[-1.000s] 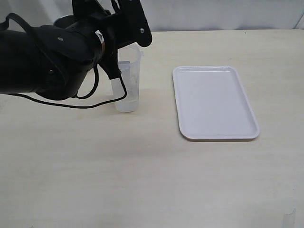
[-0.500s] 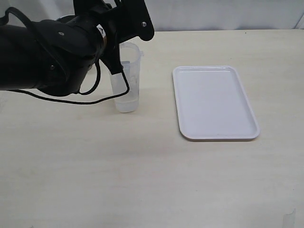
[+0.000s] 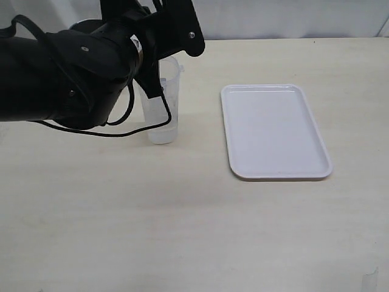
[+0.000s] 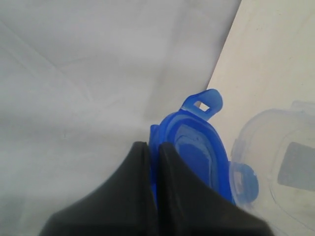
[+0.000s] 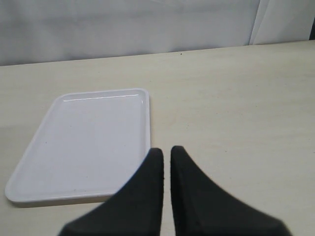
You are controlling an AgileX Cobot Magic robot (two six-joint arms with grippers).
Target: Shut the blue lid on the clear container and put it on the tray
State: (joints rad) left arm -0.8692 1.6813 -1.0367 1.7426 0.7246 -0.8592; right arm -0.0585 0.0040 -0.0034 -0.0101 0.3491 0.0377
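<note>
The clear container [image 3: 163, 112] stands upright on the table, left of the white tray [image 3: 275, 131]. My left arm [image 3: 79, 73] hangs over the container's mouth and hides its top in the exterior view. In the left wrist view my left gripper [image 4: 153, 147] is shut on the edge of the blue lid [image 4: 199, 147], held tilted, one snap flap sticking out. The container's rim [image 4: 256, 132] lies just beside the lid. My right gripper [image 5: 166, 151] is shut with nothing in it, held up and well back from the tray.
A black cable [image 3: 121, 131] loops from the left arm down beside the container. Bare beige tabletop [image 3: 194, 231] stretches in front of both. A pale wall [image 5: 128, 24] runs along the table's far edge.
My left arm has shifted a little to the right and over the container's mouth, carrying the lid. The container and tray have stayed put.
</note>
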